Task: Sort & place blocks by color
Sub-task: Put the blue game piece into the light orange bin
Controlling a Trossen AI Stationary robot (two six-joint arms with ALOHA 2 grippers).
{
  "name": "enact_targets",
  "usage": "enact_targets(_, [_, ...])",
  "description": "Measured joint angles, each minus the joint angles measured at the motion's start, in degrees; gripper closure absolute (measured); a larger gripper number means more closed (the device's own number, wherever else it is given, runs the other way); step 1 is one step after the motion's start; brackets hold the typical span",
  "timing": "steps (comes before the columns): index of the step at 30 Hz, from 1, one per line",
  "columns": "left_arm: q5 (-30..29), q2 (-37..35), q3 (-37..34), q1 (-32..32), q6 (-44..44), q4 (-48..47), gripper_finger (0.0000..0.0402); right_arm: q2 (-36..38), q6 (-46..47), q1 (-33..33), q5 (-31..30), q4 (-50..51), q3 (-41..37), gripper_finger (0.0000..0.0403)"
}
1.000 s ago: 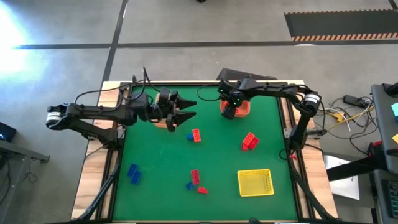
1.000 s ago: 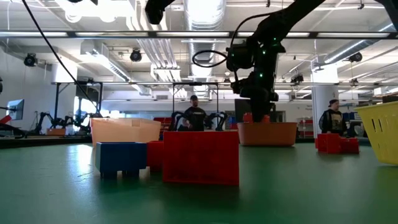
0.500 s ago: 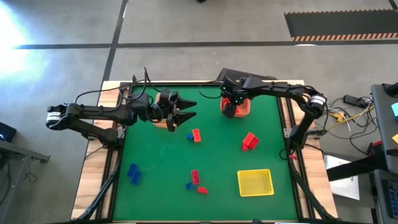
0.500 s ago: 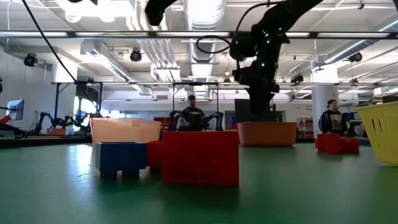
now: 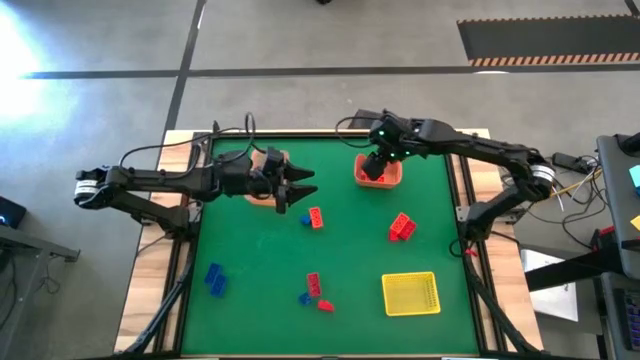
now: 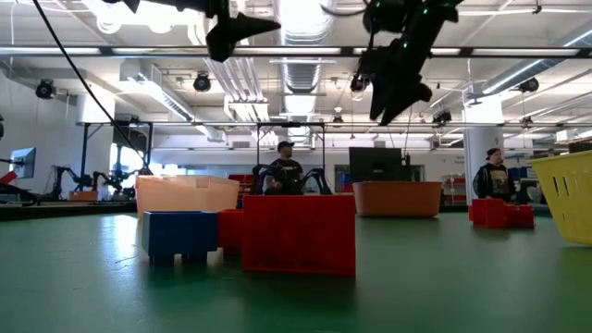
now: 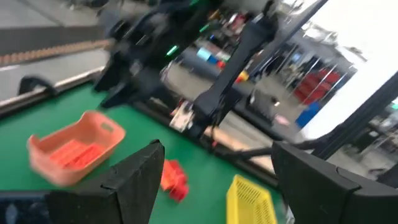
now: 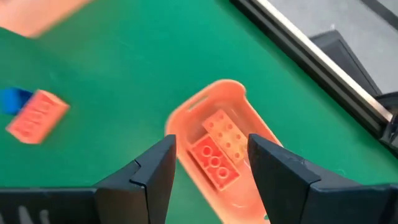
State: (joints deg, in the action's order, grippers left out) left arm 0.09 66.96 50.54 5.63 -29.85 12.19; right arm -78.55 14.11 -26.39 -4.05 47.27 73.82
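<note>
- Right gripper (image 5: 377, 163) has lifted clear of the orange bin (image 5: 379, 174) since a second ago; it was down inside it, and now hangs above the bin with its fingers (image 8: 155, 171) apart and nothing between them.
- Two orange blocks (image 8: 216, 149) lie side by side in the orange bin.
- Left gripper (image 5: 296, 185) has shifted slightly toward the table's middle; it hovers just beside the tan bin (image 5: 262, 175), jaws spread wide, holding nothing.
- Orange block (image 5: 316, 217) touches a small blue one (image 5: 305, 219) near the table centre, just below the left gripper in the high view.
- Red block cluster (image 5: 402, 227) sits between the orange bin and the yellow bin (image 5: 410, 294).
- Blue blocks (image 5: 214, 278) lie near the left edge, well apart from the rest.
- Red blocks (image 5: 314, 284) with a blue piece lie left of the yellow bin.
- Low view: two people (image 6: 288, 171) stand in the room behind the table.
</note>
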Motion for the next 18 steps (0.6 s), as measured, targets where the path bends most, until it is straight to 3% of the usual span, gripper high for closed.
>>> enact_targets(7, [-0.5, 0.3, 2.0, 0.0, 1.7, -15.4, 0.0127, 6.6, 5.1, 4.6, -0.4, 0.0, 0.0, 0.0213])
enact_targets(13, [-0.6, 3.7, 7.2, 0.0, 12.9, -33.8, 0.0152, 10.2, 8.2, 9.4, -0.5, -0.1, 0.0, 0.0213])
enact_targets(18, [-0.6, 10.7, 13.2, 0.0, 23.3, -43.1, 0.0167, 11.4, 8.9, 12.7, -0.6, -0.2, 0.0, 0.0213])
